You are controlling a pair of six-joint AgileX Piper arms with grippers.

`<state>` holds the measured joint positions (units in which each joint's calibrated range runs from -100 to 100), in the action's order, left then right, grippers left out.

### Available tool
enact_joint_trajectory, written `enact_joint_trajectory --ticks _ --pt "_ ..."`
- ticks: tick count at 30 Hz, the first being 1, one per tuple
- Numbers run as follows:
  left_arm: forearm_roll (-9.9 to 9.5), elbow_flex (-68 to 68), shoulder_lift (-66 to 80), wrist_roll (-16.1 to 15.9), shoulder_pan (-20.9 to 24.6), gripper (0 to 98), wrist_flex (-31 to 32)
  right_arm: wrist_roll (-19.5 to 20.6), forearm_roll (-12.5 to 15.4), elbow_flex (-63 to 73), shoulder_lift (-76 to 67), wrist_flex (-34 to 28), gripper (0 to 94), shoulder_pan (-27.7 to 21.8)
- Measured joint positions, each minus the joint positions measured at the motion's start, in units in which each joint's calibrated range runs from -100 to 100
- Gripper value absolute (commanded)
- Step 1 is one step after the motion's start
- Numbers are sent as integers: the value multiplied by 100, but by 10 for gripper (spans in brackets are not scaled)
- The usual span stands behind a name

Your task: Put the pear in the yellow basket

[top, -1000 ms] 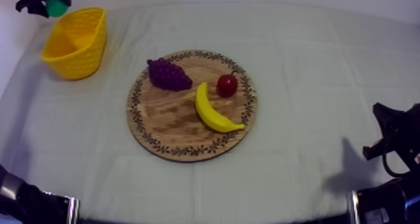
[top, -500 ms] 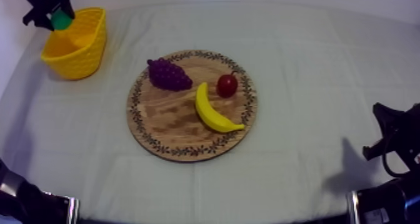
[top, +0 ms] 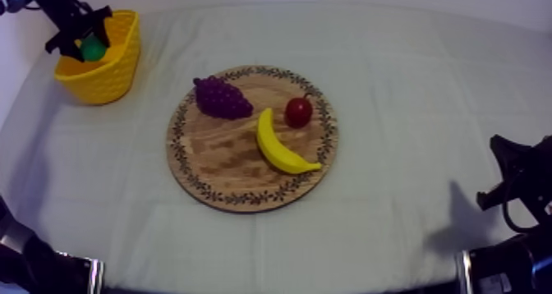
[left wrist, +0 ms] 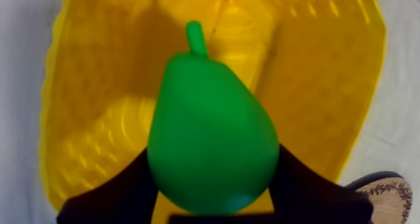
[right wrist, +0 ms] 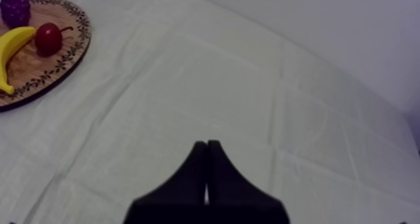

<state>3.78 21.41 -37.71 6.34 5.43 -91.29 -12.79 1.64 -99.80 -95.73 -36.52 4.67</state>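
Observation:
My left gripper (top: 86, 41) hangs over the yellow basket (top: 111, 67) at the table's back left, shut on the green pear (top: 92, 48). In the left wrist view the pear (left wrist: 211, 145) sits stem-up between my two black fingers (left wrist: 119, 192), directly above the basket's inside (left wrist: 94, 114). The round wooden board (top: 222, 162) lies mid-table without the pear on it. My right gripper (right wrist: 206, 151) rests low at the right, its fingers together as a narrow wedge over bare cloth; it shows at the right edge of the top view (top: 513, 178).
On the board lie a bunch of grapes (top: 222, 98), a banana (top: 279, 145) and a small red fruit (top: 298, 112). The board's rim (left wrist: 387, 195) shows just beside the basket in the left wrist view. Bare cloth lies between board and basket.
My left gripper has carried the pear from behind the basket's far left corner to a point over its opening, lower than before. The right arm has not moved.

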Motion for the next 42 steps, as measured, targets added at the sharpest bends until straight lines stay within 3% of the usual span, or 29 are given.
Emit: enact_joint_trajectory --ticks 4,12,17,42 --pt "-6 15 -110 -5 12 463 35 0 0 0 0 0 2 0" --pt "6 8 -127 -67 -36 809 25 0 0 0 0 0 2 0" --pt "-10 64 -76 -64 -64 923 -31 -3 0 0 0 0 2 0" --pt "-22 -250 965 -70 -83 937 -370 -3 0 0 0 0 2 0"
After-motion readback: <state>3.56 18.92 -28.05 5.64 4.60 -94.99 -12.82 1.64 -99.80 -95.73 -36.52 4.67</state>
